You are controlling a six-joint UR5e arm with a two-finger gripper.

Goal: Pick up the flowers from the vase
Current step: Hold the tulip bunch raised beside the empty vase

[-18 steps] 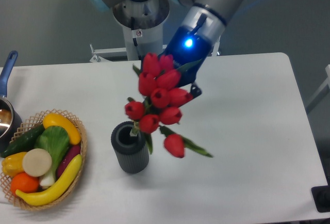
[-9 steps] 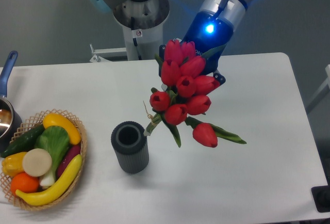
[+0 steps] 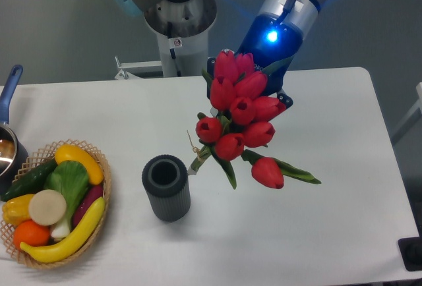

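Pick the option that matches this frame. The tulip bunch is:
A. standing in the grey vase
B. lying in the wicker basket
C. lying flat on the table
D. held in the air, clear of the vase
D: the flowers hang up and right of the vase, whose hollow top is empty.

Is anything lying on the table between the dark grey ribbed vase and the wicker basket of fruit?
No. In the fixed camera view, only bare white table separates the dark grey ribbed vase from the wicker basket.

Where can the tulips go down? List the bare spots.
Bare table lies right of the flowers out to the right edge, along the front edge past the vase, and between basket and arm base. The left side is crowded by basket and pot.
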